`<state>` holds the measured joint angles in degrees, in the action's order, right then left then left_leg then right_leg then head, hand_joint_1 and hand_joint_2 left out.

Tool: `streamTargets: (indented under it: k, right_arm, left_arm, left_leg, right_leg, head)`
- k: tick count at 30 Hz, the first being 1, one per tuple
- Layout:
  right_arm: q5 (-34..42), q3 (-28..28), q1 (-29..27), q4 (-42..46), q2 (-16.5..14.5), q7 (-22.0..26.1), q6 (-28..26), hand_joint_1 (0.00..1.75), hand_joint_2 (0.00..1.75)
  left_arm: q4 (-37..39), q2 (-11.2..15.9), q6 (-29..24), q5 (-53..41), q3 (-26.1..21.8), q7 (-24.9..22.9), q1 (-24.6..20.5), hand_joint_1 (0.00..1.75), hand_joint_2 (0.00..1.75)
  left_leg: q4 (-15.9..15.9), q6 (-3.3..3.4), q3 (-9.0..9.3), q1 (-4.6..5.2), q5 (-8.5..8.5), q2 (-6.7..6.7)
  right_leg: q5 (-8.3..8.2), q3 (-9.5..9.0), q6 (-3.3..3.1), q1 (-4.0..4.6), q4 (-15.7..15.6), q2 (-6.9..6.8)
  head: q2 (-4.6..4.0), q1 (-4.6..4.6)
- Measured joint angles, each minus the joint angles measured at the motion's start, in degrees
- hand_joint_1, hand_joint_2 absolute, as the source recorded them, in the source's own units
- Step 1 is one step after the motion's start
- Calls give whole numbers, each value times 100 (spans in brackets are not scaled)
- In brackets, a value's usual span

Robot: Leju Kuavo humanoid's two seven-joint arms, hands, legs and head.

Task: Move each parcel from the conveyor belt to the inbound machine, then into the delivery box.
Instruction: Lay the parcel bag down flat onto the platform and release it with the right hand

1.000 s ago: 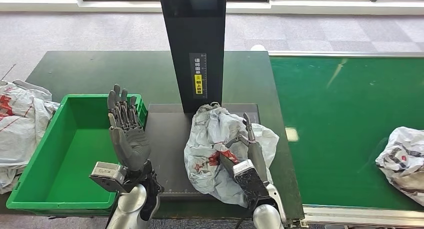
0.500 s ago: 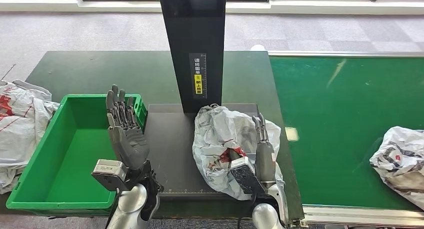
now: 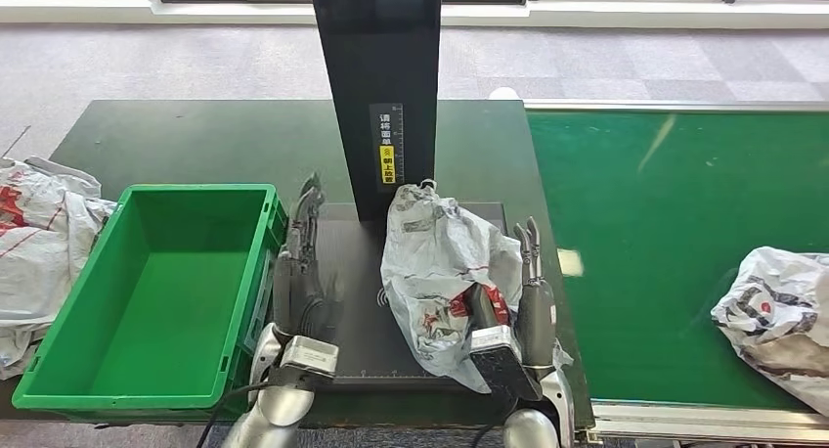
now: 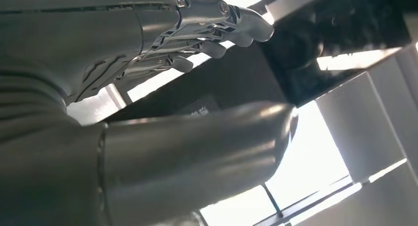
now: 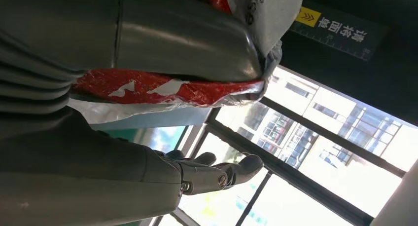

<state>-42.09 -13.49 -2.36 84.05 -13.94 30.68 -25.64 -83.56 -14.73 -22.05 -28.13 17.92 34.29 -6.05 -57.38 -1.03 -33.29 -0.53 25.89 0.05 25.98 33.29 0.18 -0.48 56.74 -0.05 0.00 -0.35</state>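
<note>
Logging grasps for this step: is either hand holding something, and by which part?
The right hand isn't holding the parcel, only resting against its right side, thumb pressed into the bag. The left hand holds nothing.

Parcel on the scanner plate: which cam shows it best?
Head view: the whole grey-and-red parcel stands on the inbound machine, the right hand against its side. Right wrist view shows a red-and-white strip of it behind the thumb. Left wrist view gives nothing usable.

The left hand (image 3: 298,262) has swung from above the green box (image 3: 73,355) over the dark platform — the parcel (image 3: 440,262) now stands more upright
</note>
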Motion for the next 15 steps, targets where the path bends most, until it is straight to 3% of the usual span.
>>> streamTargets:
  k: [8, 15]
  right_arm:
    - [46, 0, -72, 133, 0, 30, 51, 0, 0]
    - [562, 13, -115, 218, 9, 262, 555, 0, 0]
  left_arm:
    - [247, 0, -8, -82, 57, -57, -40, 0, 175]
    - [359, 23, 454, -552, 82, -252, -47, 0, 175]
  left_leg:
    - [0, -1, 0, 0, 0, 0]
    - [0, -1, 0, 0, 0, 0]
  right_leg:
    - [0, 1, 0, 0, 0, 1]
    - [0, 1, 0, 0, 0, 1]
  head:
    - [0, 0]
    - [0, 0]
